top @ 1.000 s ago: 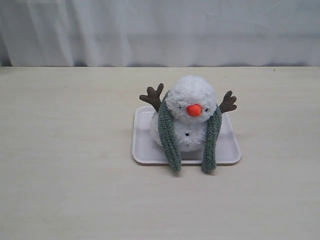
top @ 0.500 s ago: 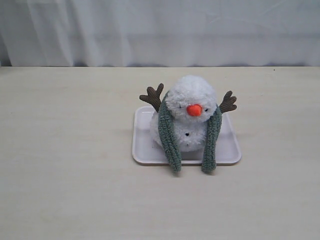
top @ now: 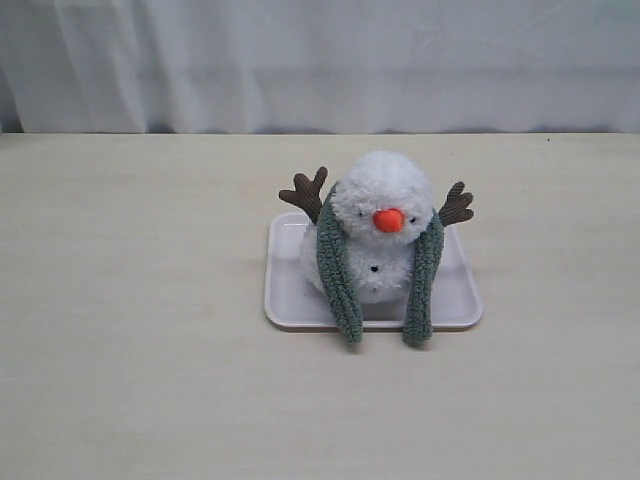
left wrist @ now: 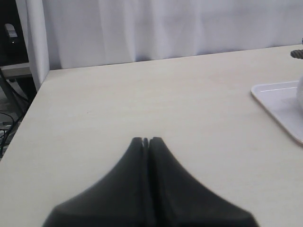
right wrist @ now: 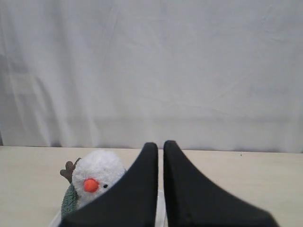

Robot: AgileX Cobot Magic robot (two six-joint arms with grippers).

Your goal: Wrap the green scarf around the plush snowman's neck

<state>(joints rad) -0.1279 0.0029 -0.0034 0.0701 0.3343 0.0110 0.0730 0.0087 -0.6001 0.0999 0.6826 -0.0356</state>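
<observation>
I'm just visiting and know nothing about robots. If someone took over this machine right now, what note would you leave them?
Left tool: shut, empty, over bare table beside the tray.
Right tool: all but shut, empty, facing the plush snowman from a distance.
The snowman sits on the tray. The green scarf is draped behind the neck, with both ends hanging down the front, uncrossed.
Done: scarf laid on. Left: probably cross or wind the ends around the neck.

Left claw (left wrist: 146, 140) closed tight; right claw (right wrist: 160, 144) closed to a slit
</observation>
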